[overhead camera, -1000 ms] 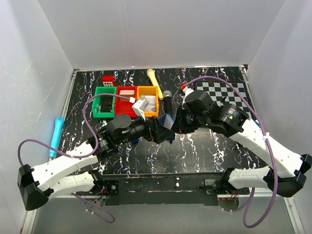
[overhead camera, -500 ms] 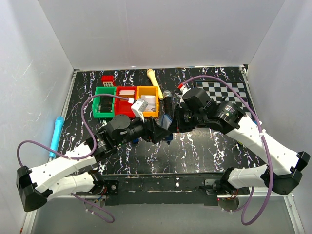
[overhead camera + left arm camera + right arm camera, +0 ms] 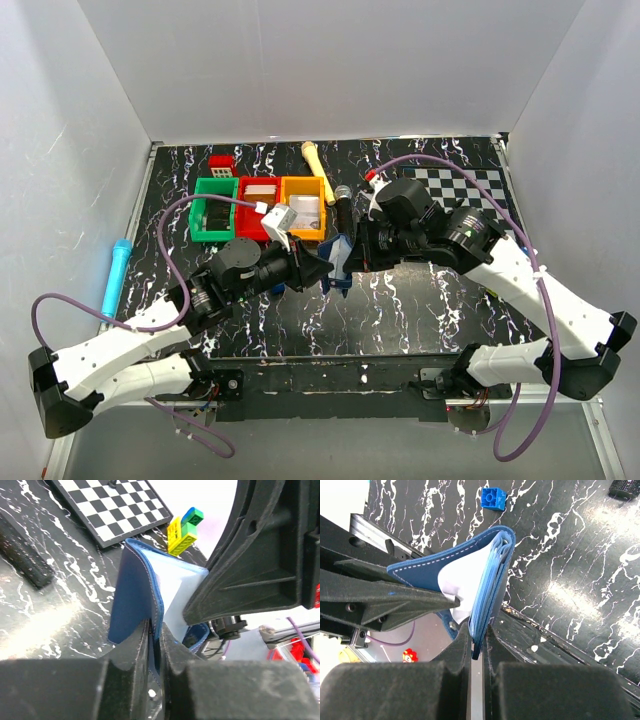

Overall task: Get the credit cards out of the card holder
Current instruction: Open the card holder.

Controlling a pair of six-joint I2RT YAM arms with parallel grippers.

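Your left gripper (image 3: 155, 650) has drawn its jaws in from wide and now pinches one navy flap of the holder (image 3: 132, 595) near its lower edge. Your right gripper (image 3: 479, 640) stands narrow too, clamped on the other flap, facing the left one. The holder hangs between them, part open, above the middle of the table (image 3: 400, 300), with a pale card (image 3: 457, 587) showing between the flaps. A blue brick (image 3: 493, 497) lies on the table to the left of it, and the checkerboard (image 3: 115, 505) sits further off.
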